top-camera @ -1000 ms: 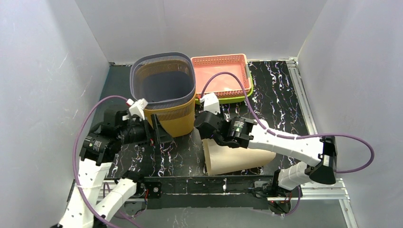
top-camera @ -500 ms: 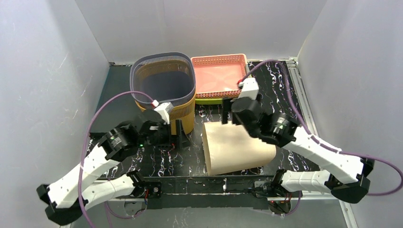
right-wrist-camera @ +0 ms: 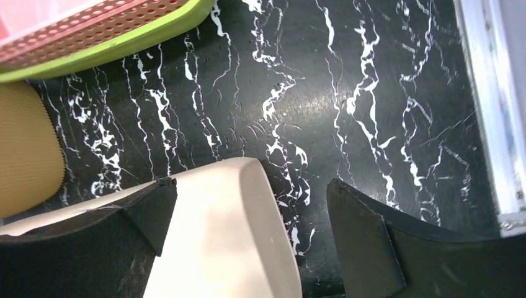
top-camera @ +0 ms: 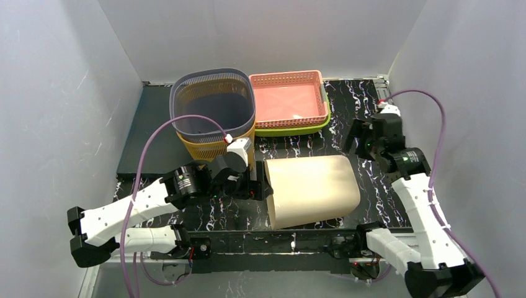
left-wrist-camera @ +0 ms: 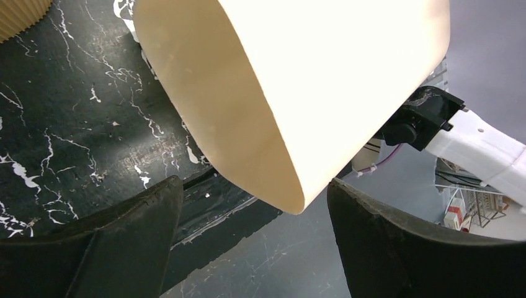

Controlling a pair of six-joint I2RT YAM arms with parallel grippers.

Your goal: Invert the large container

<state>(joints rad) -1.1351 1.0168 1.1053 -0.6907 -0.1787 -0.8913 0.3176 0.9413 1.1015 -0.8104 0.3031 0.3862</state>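
1. The cream large container [top-camera: 313, 189] lies on its side on the black marbled table [top-camera: 372, 105], close to the front edge and between the two arms.
2. Behind it to the left, a grey ribbed basket [top-camera: 211, 93] sits upright, nested inside a yellow basket [top-camera: 201, 148].
3. Beside that stack at the back, a pink mesh tray [top-camera: 288, 79] rests inside a green tray [top-camera: 291, 129].
4. The left arm reaches across the table. The left gripper [top-camera: 257, 185], jaws wide apart, straddles the edge of the container's left end without clamping it.
5. The right gripper [top-camera: 365, 139] hangs with its jaws spread and holding nothing, over the table near the container's far right corner.
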